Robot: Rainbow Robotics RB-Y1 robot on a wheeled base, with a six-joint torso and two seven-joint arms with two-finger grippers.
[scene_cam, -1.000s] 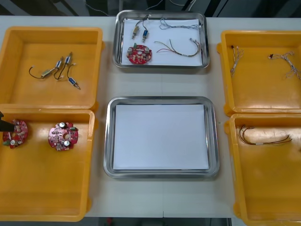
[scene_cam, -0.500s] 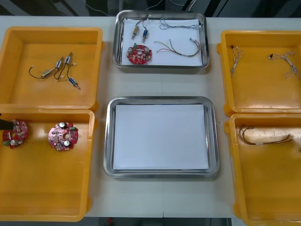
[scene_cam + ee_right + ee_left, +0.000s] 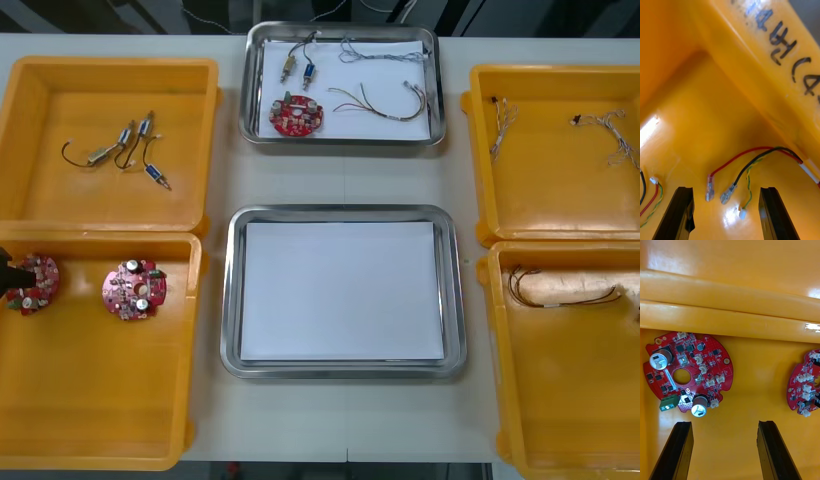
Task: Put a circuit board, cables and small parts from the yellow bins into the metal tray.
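My left fingers (image 3: 675,450) stand released just short of two red circuit boards (image 3: 688,371) (image 3: 805,382), my right fingers (image 3: 771,213) released before one red, black and yellow cable (image 3: 769,150).

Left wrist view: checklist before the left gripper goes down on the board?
1. Left gripper open: ok.
2. Circuit board centred between its fingers: not ok, it lies ahead, nearer one finger.
3. Second board apart from the first: ok.
4. Near metal tray white and bare inside: ok.
5. Right gripper open, out of the way above a cable in its own bin: ok.
6. Height above the board: cannot tell.
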